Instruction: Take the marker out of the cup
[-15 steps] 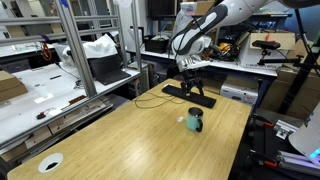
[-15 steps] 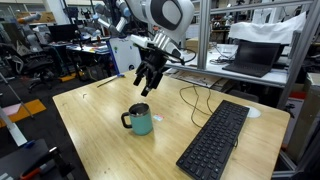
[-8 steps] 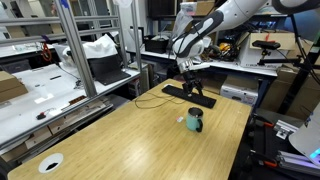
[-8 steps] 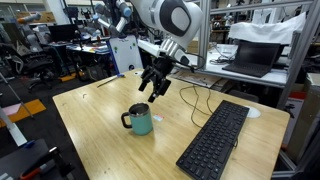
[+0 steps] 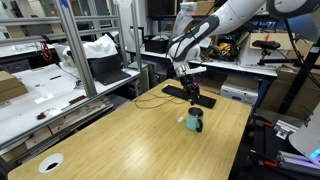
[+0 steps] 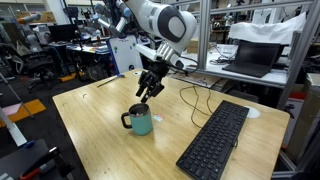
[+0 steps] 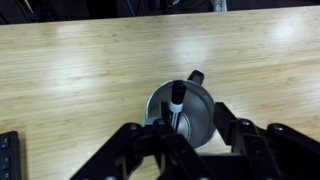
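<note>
The teal-green cup (image 6: 141, 121) stands upright on the wooden table, with its handle to the side; it also shows in the exterior view at cup (image 5: 194, 122). In the wrist view the cup (image 7: 195, 120) lies right below me. The marker (image 7: 175, 104), dark with a white band, leans inside it against the rim. My gripper (image 7: 193, 126) hangs just over the cup mouth in both exterior views, gripper (image 6: 146, 94) and gripper (image 5: 191, 101). Its fingers stand apart on either side of the marker, the left finger close to it. No grip on the marker shows.
A long black keyboard (image 6: 214, 141) lies on the table beside the cup, with a dark cable (image 6: 190, 96) running behind it. A white round disc (image 5: 50, 162) sits near a table corner. Shelving and cluttered benches surround the table (image 5: 120, 135).
The gripper has come down toward the cup mouth, and its jaws have narrowed from wide open. The cup has not moved.
</note>
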`<state>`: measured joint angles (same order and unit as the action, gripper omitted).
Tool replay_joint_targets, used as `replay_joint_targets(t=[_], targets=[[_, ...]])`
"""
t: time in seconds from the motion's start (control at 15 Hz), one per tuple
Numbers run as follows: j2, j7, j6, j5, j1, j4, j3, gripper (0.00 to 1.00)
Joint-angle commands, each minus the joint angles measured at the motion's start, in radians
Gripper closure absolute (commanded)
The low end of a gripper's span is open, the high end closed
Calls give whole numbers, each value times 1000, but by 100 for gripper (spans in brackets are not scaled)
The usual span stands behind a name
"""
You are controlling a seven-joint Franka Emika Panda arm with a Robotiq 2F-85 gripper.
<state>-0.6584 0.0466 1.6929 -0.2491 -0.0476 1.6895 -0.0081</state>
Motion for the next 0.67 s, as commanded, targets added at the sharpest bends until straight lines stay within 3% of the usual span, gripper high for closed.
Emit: replay_joint_targets(t=[0.0, 0.6], targets=[[-17, 29, -35, -20, 0, -21, 10, 48], [-65, 41, -22, -62, 3, -2, 22, 48]])
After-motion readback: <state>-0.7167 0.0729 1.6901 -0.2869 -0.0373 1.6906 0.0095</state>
